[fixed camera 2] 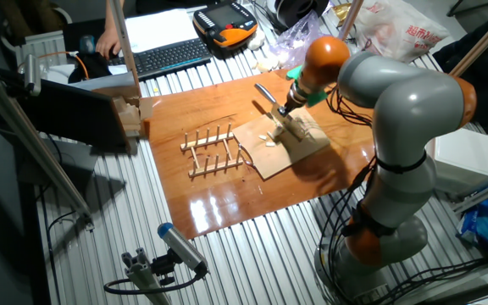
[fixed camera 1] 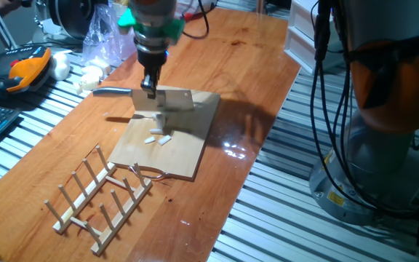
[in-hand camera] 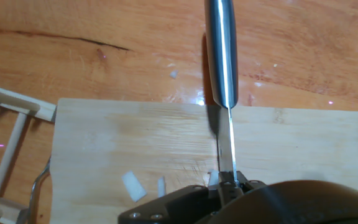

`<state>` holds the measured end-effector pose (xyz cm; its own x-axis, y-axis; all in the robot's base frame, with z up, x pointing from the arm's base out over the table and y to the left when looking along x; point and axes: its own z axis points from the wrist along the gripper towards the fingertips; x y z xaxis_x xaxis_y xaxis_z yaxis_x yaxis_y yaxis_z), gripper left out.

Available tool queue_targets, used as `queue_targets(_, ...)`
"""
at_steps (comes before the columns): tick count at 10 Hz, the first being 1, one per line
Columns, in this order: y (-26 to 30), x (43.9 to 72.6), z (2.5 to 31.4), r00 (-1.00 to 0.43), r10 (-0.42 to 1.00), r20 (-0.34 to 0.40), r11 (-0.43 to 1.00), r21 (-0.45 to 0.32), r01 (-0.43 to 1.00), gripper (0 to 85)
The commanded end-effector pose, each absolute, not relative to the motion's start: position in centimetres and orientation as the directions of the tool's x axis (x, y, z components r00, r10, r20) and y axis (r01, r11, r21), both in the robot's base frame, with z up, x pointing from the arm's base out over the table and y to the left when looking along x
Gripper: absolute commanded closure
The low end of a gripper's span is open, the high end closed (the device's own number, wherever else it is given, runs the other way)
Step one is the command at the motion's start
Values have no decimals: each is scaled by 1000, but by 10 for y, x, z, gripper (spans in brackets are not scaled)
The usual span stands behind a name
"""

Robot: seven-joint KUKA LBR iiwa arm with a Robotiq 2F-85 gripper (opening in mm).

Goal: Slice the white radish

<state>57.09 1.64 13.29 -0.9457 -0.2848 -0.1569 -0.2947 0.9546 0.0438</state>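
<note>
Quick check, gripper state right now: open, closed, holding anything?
Gripper: closed on the spine of the knife, blade set edge-down on the wooden board.

The white radish (fixed camera 1: pixel 158 137) is lying in several small flat white pieces on the wooden board (fixed camera 1: pixel 184 156), near its middle; two bits (in-hand camera: pixel 133 185) are showing in the hand view

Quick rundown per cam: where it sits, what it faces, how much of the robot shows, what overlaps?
One fixed view: low at the table's end, faces the cutting board; shows pincer and arm base.
The other fixed view: high, adjacent side, looks down on the table; whole arm visible.
Hand view: on the hand, looks straight down the knife; only the pincer's edge shows.
Shared: board, knife, white radish bits, wooden rack.
</note>
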Motion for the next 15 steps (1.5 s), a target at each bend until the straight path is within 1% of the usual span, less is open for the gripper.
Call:
queue_targets(1, 13, 571, 147, -946, -286, -155, 955, 34, -294, 850)
queue_targets(4, 10, 571, 144, -941, -296, -161, 953, 12, -302, 850)
queue_targets(8, 5, 569, 123, -934, -303, -190, 950, 19, -312, 850)
queue_targets(11, 5, 569, 120, -934, -302, -192, 950, 23, -312, 850)
queue_targets(15, 6, 570, 104, -927, -307, -218, 947, 26, -320, 850)
